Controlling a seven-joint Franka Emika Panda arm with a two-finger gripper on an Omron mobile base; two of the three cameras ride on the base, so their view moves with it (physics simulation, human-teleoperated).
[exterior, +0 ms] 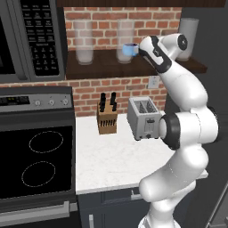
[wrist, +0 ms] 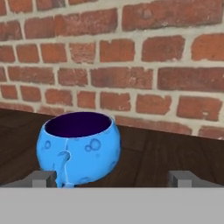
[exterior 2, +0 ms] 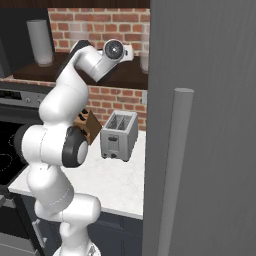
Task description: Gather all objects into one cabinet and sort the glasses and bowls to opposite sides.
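**Open gripper at the blue bowl on the brown shelf**

A white robot arm reaches up from a kitchen counter (exterior: 111,160) to a dark brown open shelf (exterior: 98,69) fixed against a red brick wall (wrist: 131,65). Its gripper (wrist: 111,177) is level with the shelf board and faces the wall. The two dark fingertips (wrist: 41,178) stand spread as wide as they go, with nothing held between them.

A small blue bowl (wrist: 78,148) with a dark inside sits upright on the shelf, near its middle along the length. In the hand view the bowl is just ahead of the fingertips and off toward the left one, so it overlaps that tip rather than sitting centred in the gap. Whether the tip touches the bowl cannot be told. In the left base view the same blue bowl (exterior: 130,49) appears just beside the wrist, in front of a tall frosted glass (exterior: 125,41). A second tall frosted glass (exterior: 83,42) stands farther toward the shelf's left end, and a grey cylinder (exterior: 188,32) toward its right end.

On the counter below, near its back edge, are a wooden knife block (exterior: 107,116) and a silver toaster (exterior: 144,118). A black stove (exterior: 36,156) adjoins the counter's left edge.

In the right base view, a flat door with a long grey bar handle (exterior 2: 172,175) stands close to the camera.
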